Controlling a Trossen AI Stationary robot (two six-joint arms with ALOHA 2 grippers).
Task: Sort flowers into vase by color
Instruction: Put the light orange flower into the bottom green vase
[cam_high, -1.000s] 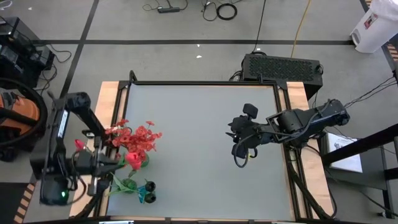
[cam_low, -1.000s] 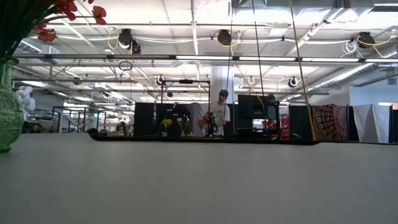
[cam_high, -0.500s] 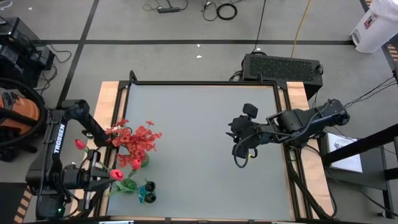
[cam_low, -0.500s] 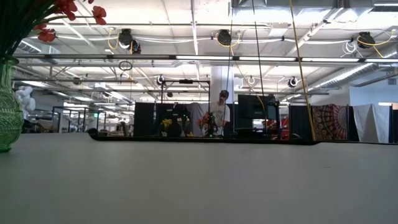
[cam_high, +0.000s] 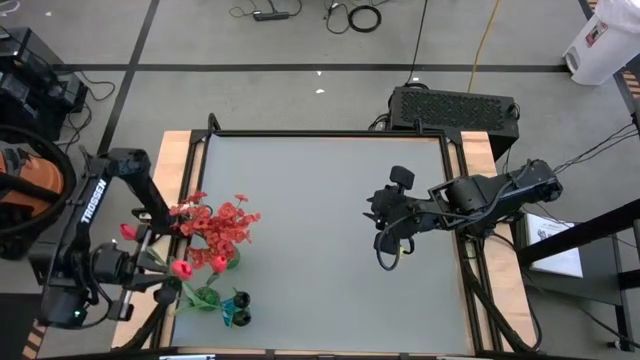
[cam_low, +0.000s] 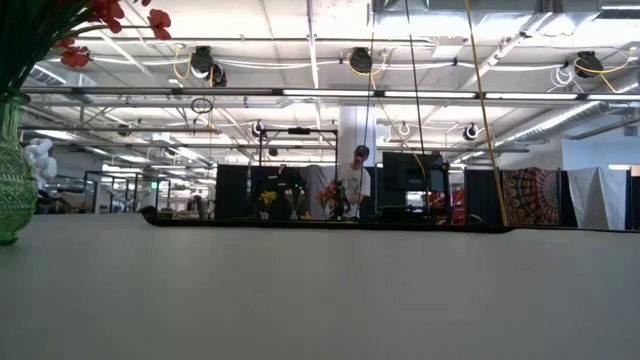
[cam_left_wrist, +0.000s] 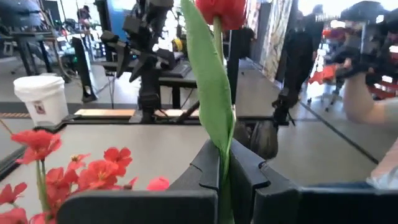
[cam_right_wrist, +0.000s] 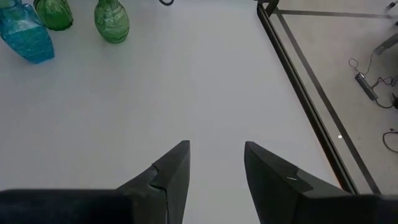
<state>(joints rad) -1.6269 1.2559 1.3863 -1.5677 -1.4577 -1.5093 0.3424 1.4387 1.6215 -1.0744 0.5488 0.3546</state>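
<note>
Your left gripper (cam_left_wrist: 222, 177) is pinching its fingers (cam_left_wrist: 205, 167) closed on a red tulip (cam_high: 181, 268) stem, your right gripper (cam_right_wrist: 214, 163) is hovering with fingers open over the desk (cam_high: 320, 230), holding nothing.

Seen from above, the left gripper (cam_high: 160, 272) sits at the table's (cam_high: 330, 230) left edge, closed on the stem of a red tulip-like flower (cam_high: 181, 268) just beside a green vase (cam_high: 207, 296) and a blue vase (cam_high: 238, 310). A bunch of frilly red flowers (cam_high: 218, 224) spreads over another green vase (cam_high: 230, 259) close by. The right gripper (cam_high: 378, 215) hangs over the table's right half with its fingers apart, well apart from the vases, and a black box (cam_high: 455, 106) lies on the floor beyond the far edge.
</note>
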